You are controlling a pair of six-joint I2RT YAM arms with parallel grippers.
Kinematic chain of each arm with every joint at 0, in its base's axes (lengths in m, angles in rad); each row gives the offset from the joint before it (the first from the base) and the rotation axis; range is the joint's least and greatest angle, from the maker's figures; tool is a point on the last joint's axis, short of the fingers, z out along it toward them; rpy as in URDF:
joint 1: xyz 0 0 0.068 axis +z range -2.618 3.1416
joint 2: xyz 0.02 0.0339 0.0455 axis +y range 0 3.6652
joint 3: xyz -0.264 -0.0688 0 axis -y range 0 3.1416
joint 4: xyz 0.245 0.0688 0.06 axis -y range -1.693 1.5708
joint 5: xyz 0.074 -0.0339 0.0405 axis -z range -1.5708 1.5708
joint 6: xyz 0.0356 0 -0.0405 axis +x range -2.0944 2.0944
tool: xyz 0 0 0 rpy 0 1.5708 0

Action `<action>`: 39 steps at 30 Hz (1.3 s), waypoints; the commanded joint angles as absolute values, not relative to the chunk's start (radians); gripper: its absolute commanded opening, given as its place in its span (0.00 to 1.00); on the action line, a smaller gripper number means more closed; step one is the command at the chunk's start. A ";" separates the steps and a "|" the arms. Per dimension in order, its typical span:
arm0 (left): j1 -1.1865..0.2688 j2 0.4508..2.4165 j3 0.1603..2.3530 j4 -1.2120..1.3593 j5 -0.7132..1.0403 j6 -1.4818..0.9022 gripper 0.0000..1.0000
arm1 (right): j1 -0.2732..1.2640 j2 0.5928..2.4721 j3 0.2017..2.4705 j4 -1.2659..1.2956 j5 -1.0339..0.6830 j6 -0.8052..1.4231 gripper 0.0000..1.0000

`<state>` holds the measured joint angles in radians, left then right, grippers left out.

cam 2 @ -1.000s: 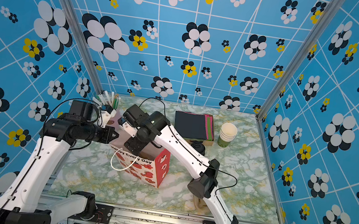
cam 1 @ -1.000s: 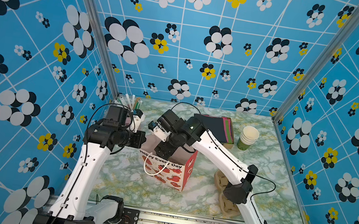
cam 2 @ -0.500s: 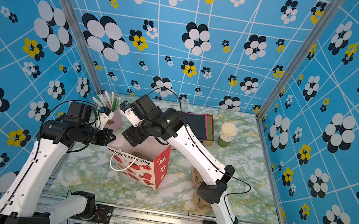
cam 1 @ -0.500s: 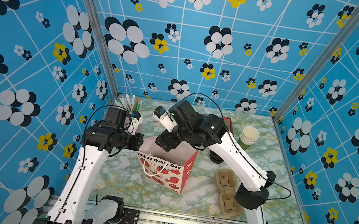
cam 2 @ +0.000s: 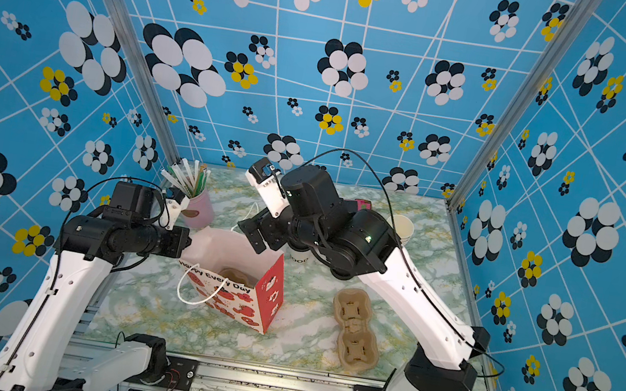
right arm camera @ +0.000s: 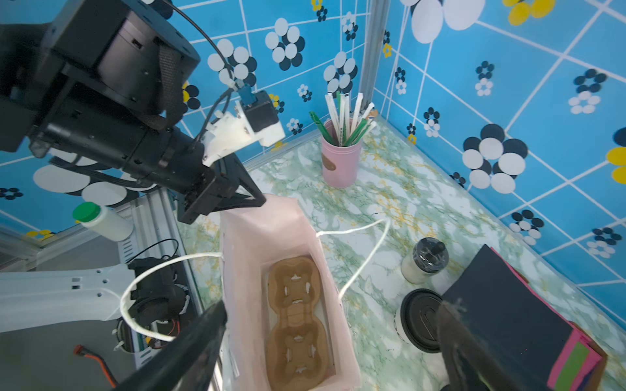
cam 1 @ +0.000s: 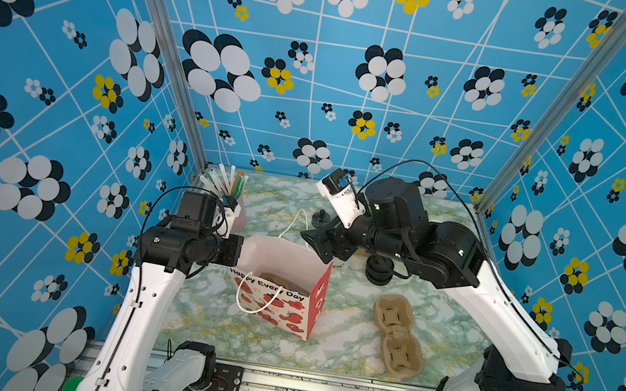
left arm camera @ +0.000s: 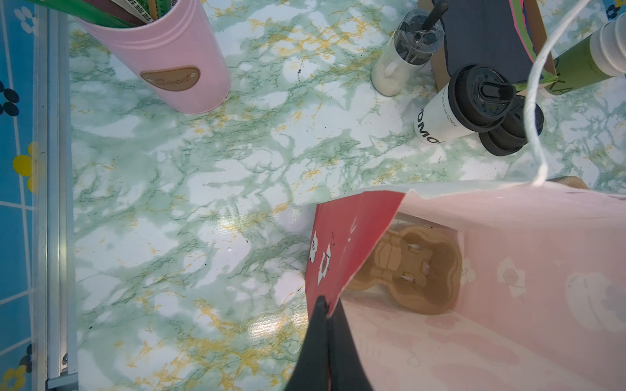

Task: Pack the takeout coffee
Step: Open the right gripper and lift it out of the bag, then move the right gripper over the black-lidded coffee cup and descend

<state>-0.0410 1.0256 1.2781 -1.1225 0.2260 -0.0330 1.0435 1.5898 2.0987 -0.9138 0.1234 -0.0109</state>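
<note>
Right hand point(cam 1: 318, 245) has lifted out of the red paper gift bag point(cam 1: 274, 304), spread and empty; left hand point(left arm camera: 323, 304) pinches the bag's rim. White black-lidded paper coffee cup point(left arm camera: 440, 116) waits just beside the bag, unpacked.

Red-and-white printed gift bag point(cam 1: 270, 303), green-and-gold marbled table point(cam 1: 345, 336), pink canister point(cam 2: 197, 211), white cup point(left arm camera: 440, 116), black lid point(left arm camera: 481, 98).

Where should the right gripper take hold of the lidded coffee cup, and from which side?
Probably the white wall just under the black lid of the lidded coffee cup, approached from the bag side: it stands upright, with the lid stack and napkin stack crowding its other sides.
</note>
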 commanded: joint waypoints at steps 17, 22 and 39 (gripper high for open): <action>-0.033 0.977 1.293 -1.104 0.216 -0.072 0.33 | 0.793 1.550 1.755 -0.858 0.162 0.083 0.99; -0.032 0.962 1.296 -1.097 0.219 -0.069 0.42 | 0.750 1.653 1.788 -0.907 0.137 0.099 0.99; -0.031 0.934 1.293 -1.063 0.236 -0.078 0.70 | 0.727 1.942 1.936 -0.981 0.143 0.110 0.99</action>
